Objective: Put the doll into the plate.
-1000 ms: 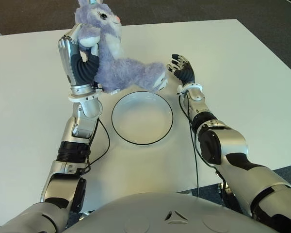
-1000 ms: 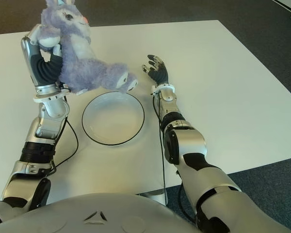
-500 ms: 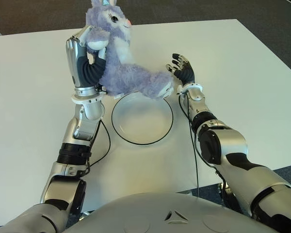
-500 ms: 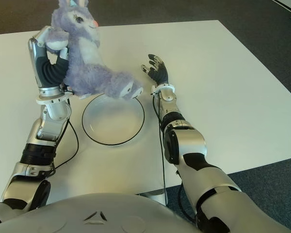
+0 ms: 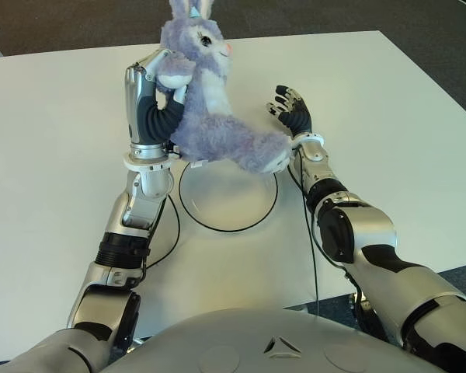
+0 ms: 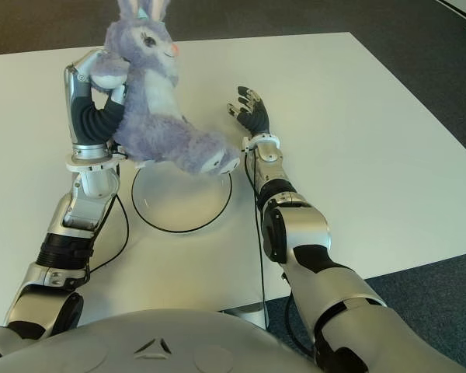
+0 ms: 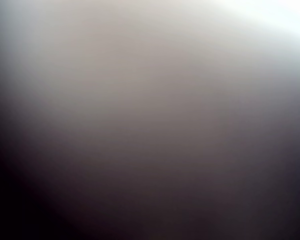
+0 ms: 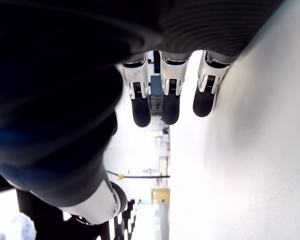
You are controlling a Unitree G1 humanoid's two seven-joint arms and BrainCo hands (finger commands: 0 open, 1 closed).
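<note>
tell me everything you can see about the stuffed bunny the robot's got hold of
The doll is a plush rabbit with fluffy lavender fur, a white chest, upright ears, a dark eye and a pink nose. The left hand grips it around one arm and the upper body, holding it up in the air, head uppermost. Its legs trail down toward the robot's right, hanging over the far rim of the white plate, with a white-soled foot near the open right hand. Whether it touches plate or hand is unclear.

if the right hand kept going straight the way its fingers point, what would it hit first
Probably nothing: the right hand, open beside the plate, points away across bare table.
</note>
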